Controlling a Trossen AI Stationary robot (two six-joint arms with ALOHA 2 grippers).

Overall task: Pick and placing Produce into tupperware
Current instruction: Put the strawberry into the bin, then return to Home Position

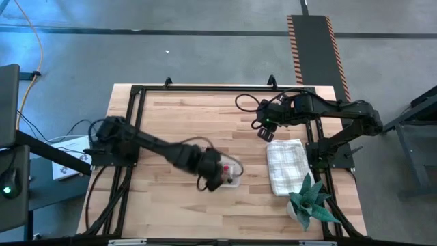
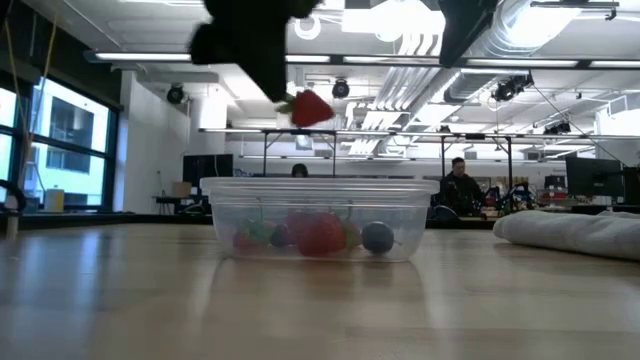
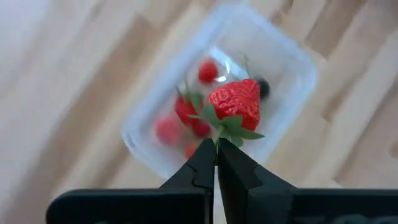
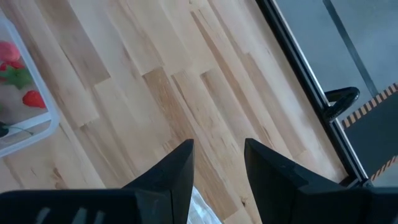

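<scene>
Pale wooden planks make up the worktop (image 1: 177, 123), framed by a dark metal rail, with grey floor around it. Near its middle sits the tupperware (image 2: 320, 215), a clear plastic box with rounded corners, holding several small red fruit pieces (image 2: 318, 236) and one dark round berry (image 2: 377, 237).

Directly over that box hangs the left gripper (image 3: 216, 163), its jaws pressed together on the green leafy top of a strawberry (image 3: 235, 104). This bumpy red fruit juts out just past the jaw tips and is clear of the box, hanging above its open rim in the low view.

Off to the far side of the worktop waits the right gripper (image 4: 219, 163), jaws spread with only bare planks between them; the tupperware lies well away from these jaws, at the edge of the wrist view. A white checked folded cloth (image 1: 285, 166) lies near this arm, and a green spiky plant (image 1: 309, 199) stands just beyond the cloth.
</scene>
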